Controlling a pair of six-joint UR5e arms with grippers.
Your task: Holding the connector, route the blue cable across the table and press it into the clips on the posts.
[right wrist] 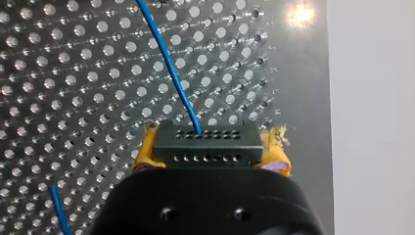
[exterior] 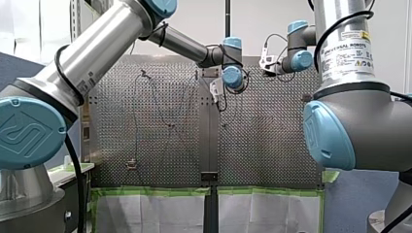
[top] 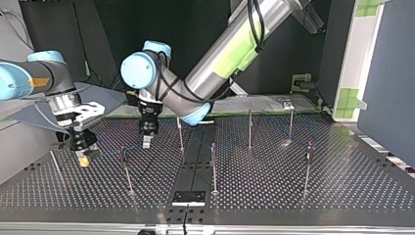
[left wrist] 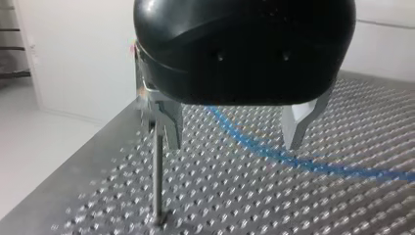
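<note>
The connector (right wrist: 205, 144) is clamped between the yellow pads (right wrist: 145, 155) of the right claw (top: 83, 157), at the top view's lower left, so that the cable's end can be steered. The blue cable (right wrist: 169, 63) runs from it over the table (right wrist: 73, 73). The left claw (left wrist: 234, 132) is spread wide, straddling the cable beside a post (left wrist: 157, 176), probably so that it can be pressed down there.

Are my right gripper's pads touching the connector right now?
Touching. The right wrist view shows the right gripper with yellow pads pressed against both ends of the black connector, no gap on either side.
</note>
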